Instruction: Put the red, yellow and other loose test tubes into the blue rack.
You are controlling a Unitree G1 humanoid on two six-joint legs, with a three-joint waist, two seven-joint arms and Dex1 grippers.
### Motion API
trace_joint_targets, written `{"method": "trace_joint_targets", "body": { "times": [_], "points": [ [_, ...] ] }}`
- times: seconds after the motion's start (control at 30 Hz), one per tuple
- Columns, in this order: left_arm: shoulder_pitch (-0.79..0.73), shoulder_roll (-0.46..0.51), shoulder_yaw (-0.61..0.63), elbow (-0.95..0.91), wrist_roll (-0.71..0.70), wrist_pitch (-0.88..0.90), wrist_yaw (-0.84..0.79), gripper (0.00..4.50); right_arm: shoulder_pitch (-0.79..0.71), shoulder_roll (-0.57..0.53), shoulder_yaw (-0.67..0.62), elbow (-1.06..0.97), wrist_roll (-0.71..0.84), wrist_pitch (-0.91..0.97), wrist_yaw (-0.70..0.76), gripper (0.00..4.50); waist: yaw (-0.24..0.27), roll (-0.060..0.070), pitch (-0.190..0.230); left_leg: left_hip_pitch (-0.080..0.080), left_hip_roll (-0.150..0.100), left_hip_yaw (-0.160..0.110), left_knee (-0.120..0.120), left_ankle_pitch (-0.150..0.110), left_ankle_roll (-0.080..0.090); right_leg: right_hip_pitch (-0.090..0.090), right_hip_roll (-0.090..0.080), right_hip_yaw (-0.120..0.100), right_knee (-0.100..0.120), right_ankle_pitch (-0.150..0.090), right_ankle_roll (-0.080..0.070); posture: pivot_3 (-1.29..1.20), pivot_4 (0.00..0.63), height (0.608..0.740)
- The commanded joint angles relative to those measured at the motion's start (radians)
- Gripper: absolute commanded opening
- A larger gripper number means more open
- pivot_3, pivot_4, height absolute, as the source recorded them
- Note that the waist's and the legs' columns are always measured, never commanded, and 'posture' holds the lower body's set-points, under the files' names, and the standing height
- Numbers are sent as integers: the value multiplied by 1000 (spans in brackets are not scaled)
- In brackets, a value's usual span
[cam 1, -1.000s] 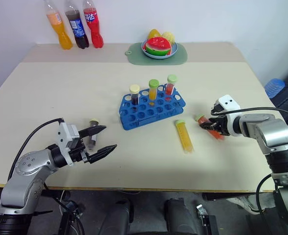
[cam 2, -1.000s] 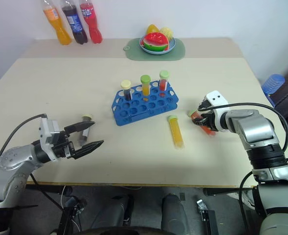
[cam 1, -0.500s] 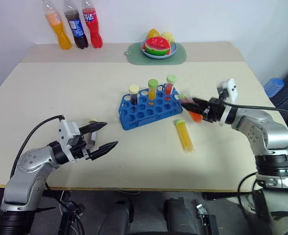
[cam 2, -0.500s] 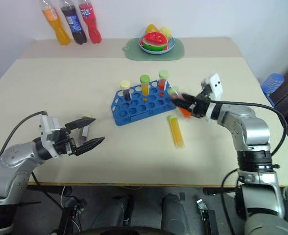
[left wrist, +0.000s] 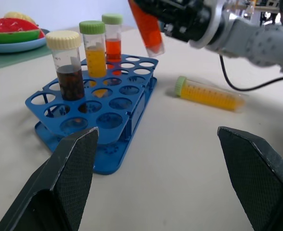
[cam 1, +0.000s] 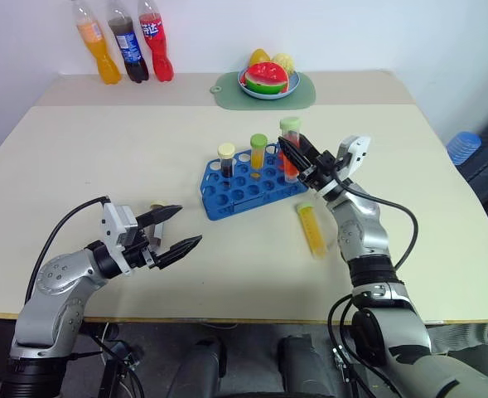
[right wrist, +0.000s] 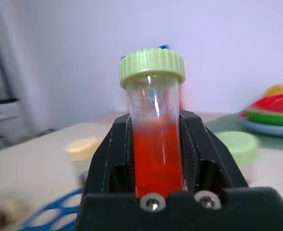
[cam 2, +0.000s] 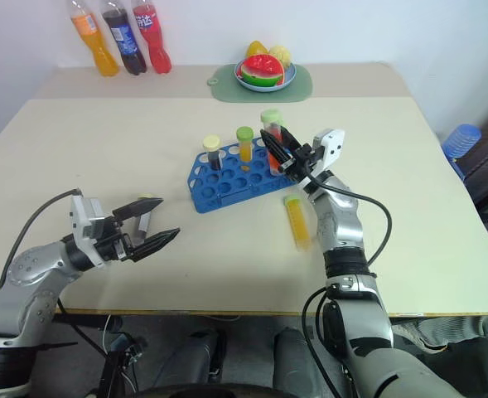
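Three capped tubes (left wrist: 70, 65) upright in blue rack (cam 1: 252, 186); right gripper (right wrist: 155, 144) clamps red tube (right wrist: 154, 139); left gripper (cam 1: 173, 230) spread wide, seemingly empty.

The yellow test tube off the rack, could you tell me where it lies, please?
The yellow test tube lies flat on the table, just right of the blue rack, below the right gripper.

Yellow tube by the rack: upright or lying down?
Lying down. The yellow tube rests flat on the table, outside the blue rack.
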Motion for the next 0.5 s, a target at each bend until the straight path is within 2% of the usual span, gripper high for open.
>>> {"method": "trace_joint_targets", "body": {
  "times": [0.03, 0.27, 0.5],
  "points": [
    [5, 1, 19, -43, -8, -13, 14, 4123, -66, 11, -39, 124, -16, -159, -40, 869, -1, 0, 0, 0, 0, 0, 0, 0, 0, 0, 0, 0, 0, 0, 0, 0, 150, 740],
    [18, 4, 24, -64, -15, -6, 30, 4123, -105, 19, -51, 332, -32, -272, -42, 869, -21, 0, 0, 1, 0, -1, -1, 0, 0, 0, 0, 0, 0, 0, 0, 0, 150, 740],
    [10, 8, 22, -73, -20, 5, 40, 4123, -121, 50, -60, 433, -36, -349, -51, 869, -22, 0, 0, 4, 1, -1, -1, 0, -1, 4, 1, 0, 1, 0, 0, 0, 150, 740]
  ]
}}
